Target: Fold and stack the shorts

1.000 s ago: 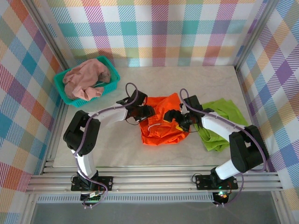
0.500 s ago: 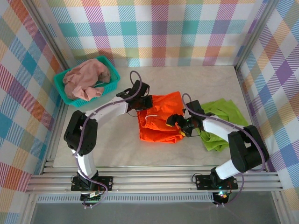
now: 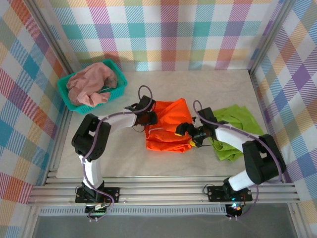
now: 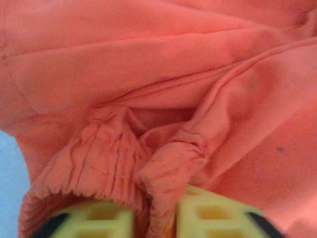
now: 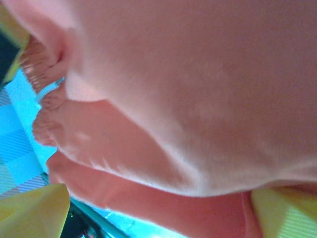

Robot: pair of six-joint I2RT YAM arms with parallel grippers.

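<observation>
A teal mesh basket (image 3: 64,94) is sitting at the far left corner of the pale table (image 3: 124,158), beside the checkered wall (image 3: 168,29)

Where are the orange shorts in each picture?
Top view: orange shorts, middle of the table.
Left wrist: close up, across the upper picture.
Right wrist: close up, across the middle.
Shared landmark: gathered waistband, low left, upper left.

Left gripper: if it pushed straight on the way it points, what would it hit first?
The orange shorts. The left gripper points straight into them, and a gathered fold of the waistband sits between its jaws, so contact would be immediate.
</observation>
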